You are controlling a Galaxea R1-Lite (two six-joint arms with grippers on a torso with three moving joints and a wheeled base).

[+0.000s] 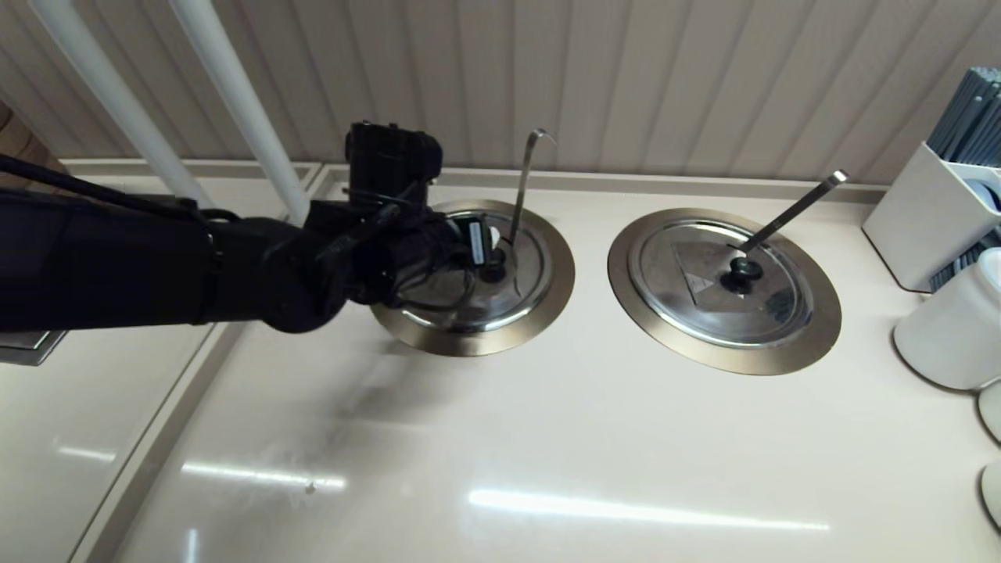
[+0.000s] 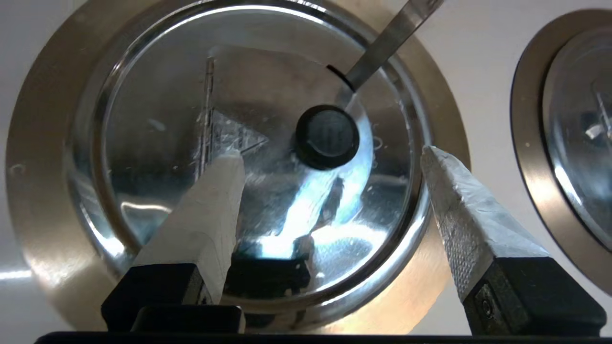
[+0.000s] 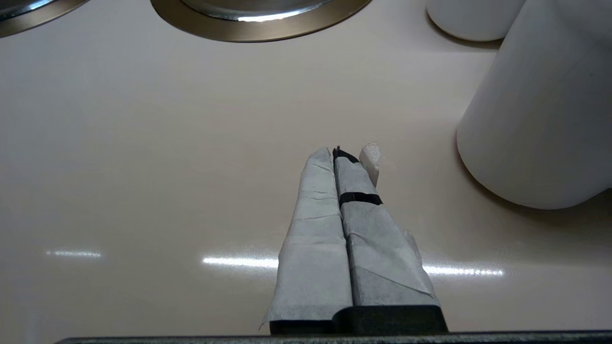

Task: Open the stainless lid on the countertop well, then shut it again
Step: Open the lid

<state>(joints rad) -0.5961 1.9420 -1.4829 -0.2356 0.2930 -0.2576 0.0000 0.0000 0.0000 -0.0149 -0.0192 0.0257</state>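
The stainless lid (image 1: 525, 270) lies closed and flat on the countertop well, whose bronze rim (image 1: 557, 274) rings it. A hook-ended ladle handle (image 1: 522, 184) rises from its slot. My left gripper (image 1: 478, 249) hovers over the lid, open. In the left wrist view the matte black knob (image 2: 327, 137) sits between and just beyond the spread fingertips of this gripper (image 2: 331, 153), untouched, beside the pale triangle mark (image 2: 234, 136) on the lid (image 2: 158, 143). My right gripper (image 3: 346, 152) is shut on nothing, parked low over bare counter, outside the head view.
The twin lid (image 1: 715, 281) with a straight ladle handle (image 1: 794, 207) sits to the right. White canisters (image 1: 950, 328) and a utensil holder (image 1: 923, 219) crowd the right edge. White poles (image 1: 235, 102) stand at the back left. A white canister (image 3: 540, 119) is near the right gripper.
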